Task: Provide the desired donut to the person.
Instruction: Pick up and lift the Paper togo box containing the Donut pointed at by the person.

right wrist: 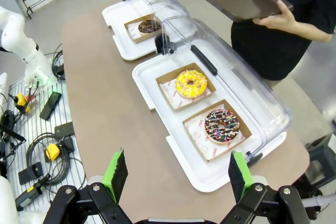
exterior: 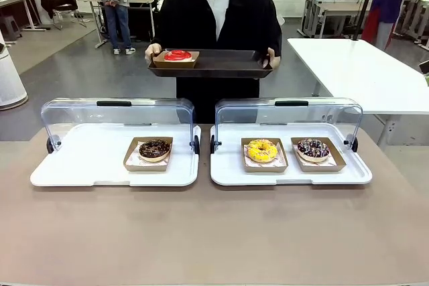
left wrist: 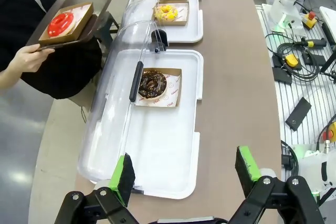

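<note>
The person [exterior: 214, 18] in a black top stands at the far side, both hands on a dark tray [exterior: 221, 65] that carries a red donut [exterior: 177, 55] in a cardboard dish. On the table, a chocolate donut [exterior: 154, 149] lies in the left white tray [exterior: 80, 165]. A yellow donut [exterior: 262, 150] and a sprinkled chocolate donut [exterior: 313, 149] lie in the right white tray [exterior: 288, 175]. Both clear lids stand raised. My left gripper [left wrist: 184, 174] is open above the near end of the left tray. Open too, my right gripper [right wrist: 178, 174] hovers by the right tray's end [right wrist: 210, 177].
A white table [exterior: 362, 72] stands at the back right. Cables and yellow button boxes [left wrist: 291, 61] lie on the frame beside the table. Other people stand far behind. The brown tabletop [exterior: 214, 232] in front of the trays is bare.
</note>
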Tool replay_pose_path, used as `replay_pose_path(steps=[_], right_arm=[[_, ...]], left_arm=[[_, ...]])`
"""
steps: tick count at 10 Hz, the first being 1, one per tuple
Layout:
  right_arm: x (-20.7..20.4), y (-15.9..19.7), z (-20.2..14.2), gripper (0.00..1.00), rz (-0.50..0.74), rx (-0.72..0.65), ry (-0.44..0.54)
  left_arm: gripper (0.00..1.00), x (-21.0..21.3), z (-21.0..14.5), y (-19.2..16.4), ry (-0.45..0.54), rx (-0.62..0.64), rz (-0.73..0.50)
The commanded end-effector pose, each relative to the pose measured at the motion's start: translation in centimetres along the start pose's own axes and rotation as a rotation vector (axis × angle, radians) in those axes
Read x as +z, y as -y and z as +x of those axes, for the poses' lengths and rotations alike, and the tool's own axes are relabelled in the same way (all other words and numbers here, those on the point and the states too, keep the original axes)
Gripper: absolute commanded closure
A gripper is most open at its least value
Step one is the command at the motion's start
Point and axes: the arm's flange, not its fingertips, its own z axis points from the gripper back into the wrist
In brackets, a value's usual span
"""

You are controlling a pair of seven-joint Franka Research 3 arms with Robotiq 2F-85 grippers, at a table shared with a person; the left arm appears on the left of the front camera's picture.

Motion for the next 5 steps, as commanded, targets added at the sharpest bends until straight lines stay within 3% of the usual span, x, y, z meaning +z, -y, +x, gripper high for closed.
replay_pose_path(steps=[1,5], right_arm=[[-0.03,0.21,0.15,0.00,0.008,0.016,0.034],[-0.03,0.21,0.15,0.00,0.008,0.016,0.034]], left_arm=[[0.00,0.04,0.06,0.08,0.009,-0.003,-0.004],[0.00,0.04,0.06,0.08,0.009,-0.003,-0.004]])
